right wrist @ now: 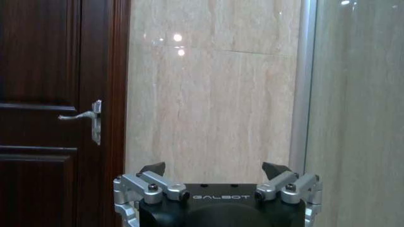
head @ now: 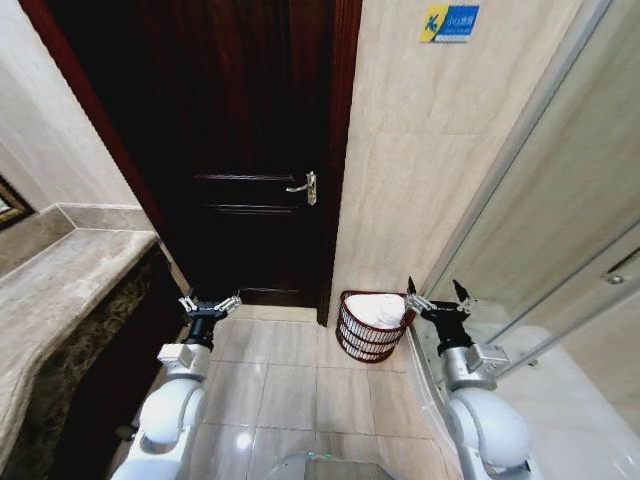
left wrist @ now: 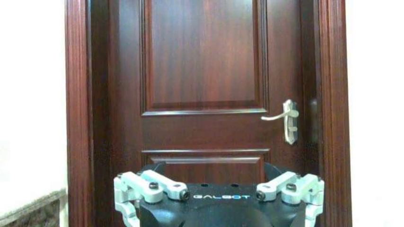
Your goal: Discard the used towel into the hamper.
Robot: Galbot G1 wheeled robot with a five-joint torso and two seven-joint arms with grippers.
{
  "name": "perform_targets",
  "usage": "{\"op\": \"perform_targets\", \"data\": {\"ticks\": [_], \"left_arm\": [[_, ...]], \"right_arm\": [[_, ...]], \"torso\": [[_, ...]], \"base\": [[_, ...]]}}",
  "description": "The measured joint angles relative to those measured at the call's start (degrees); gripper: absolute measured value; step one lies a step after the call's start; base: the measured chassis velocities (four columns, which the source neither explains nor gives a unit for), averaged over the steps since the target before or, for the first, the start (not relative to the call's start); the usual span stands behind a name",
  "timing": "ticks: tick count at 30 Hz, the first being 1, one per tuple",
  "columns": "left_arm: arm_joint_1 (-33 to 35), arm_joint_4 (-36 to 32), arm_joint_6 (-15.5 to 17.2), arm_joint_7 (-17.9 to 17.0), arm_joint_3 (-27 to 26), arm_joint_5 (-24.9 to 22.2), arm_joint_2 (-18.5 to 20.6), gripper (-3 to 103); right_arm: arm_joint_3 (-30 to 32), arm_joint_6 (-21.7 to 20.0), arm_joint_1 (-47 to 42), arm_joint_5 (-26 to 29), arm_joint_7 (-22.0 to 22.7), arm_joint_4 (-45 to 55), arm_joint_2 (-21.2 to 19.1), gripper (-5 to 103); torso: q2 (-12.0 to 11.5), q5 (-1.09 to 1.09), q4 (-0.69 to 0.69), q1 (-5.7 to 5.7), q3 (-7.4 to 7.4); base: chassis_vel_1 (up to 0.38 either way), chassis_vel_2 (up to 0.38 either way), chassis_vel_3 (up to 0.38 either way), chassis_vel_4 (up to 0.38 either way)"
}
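Both hands [head: 210, 304] [head: 440, 298] spread empty; white towel [head: 378, 309] fills banded (half-round) hamper [head: 366, 339]

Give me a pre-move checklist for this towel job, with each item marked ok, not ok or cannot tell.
1. Towel in hamper: white cloth lies in the hamper - ok.
2. Hamper upright on the floor beside the door frame, against the wall - ok.
3. Left hand open and holding nothing, raised in front of the dark door - ok.
4. Right hand open and holding nothing, beside the hamper - ok.
5. Right hand apart from the hamper rim: close in the head view - cannot tell.
6. Door shut, handle level - ok.
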Motion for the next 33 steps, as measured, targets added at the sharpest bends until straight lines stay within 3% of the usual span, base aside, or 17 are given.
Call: {"op": "perform_targets", "data": {"ticks": [15, 21, 27, 33], "left_arm": [[0.0, -0.2, -0.1, 0.4, -0.4, -1.7, 0.0, 100], [0.3, 2.3, -3.3, 1.1, -0.6, -3.6, 2.1, 100], [1.8, 2.8, -4.0, 1.1, -0.6, -5.0, 3.6, 100], [3.2, 5.1, -8.7, 2.2, -1.5, -7.3, 4.2, 100]], "right_arm": [[-0.9, 0.3, -0.4, -1.3, 0.0, 0.2, 0.5, 100], [-2.6, 1.5, -0.4, -4.8, -0.3, -0.8, 2.5, 100], [-3.4, 1.6, 0.2, -5.7, -0.9, -1.3, 3.0, 100], [-3.6, 1.6, 0.3, -5.9, -1.3, -1.3, 2.7, 100]], "torso": [[4.5, 0.00, 0.00, 2.03, 2.43], [6.7, 0.00, -0.01, 3.03, 3.65], [8.3, -0.01, 0.00, 3.79, 4.54], [10.5, 0.00, 0.00, 4.83, 5.72]], "base": [[0.000, 0.000, 0.000, 0.000], [0.000, 0.000, 0.000, 0.000], [0.000, 0.000, 0.000, 0.000], [0.000, 0.000, 0.000, 0.000]]}}
